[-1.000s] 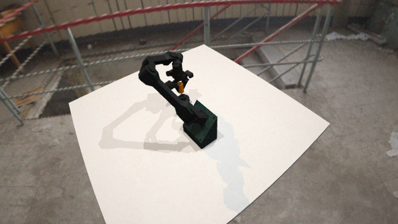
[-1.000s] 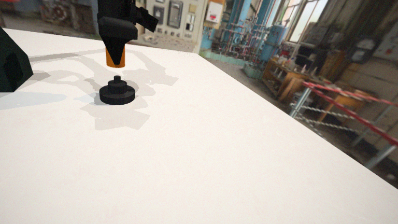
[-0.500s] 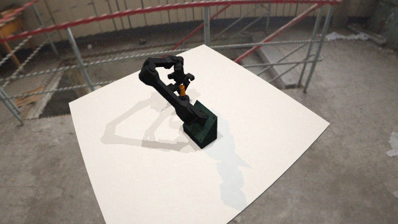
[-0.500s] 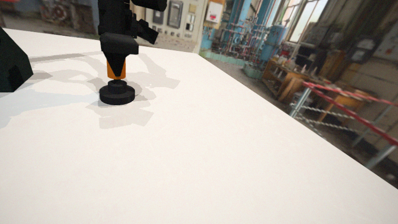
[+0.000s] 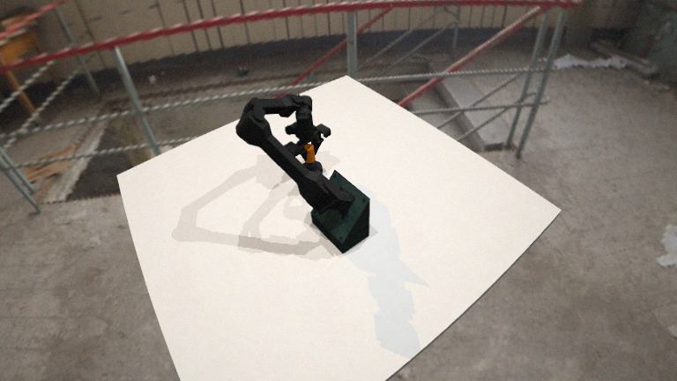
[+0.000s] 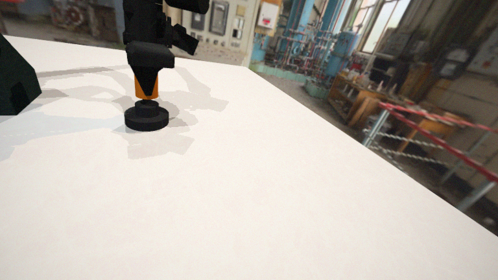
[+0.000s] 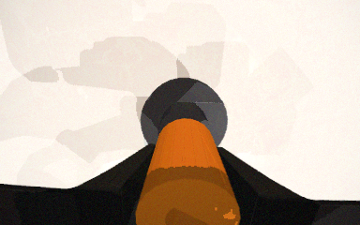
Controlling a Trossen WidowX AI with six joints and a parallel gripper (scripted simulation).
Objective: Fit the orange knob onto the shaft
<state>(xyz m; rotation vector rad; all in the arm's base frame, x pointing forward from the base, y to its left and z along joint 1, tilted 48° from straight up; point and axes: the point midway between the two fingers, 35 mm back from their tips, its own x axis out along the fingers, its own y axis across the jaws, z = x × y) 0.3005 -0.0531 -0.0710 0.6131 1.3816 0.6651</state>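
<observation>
The black parallel-jaw gripper is clamped on the orange cylindrical knob, held upright just above the dark round pedestal. The pedestal sits on a white, shadow-streaked table top. Around it lie a red-railed metal fence and a cracked concrete floor.

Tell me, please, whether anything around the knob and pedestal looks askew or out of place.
Nothing stands out. The orange knob sits upright in the jaws, just above the shaft on the round pedestal, which rests flat and undamaged.
</observation>
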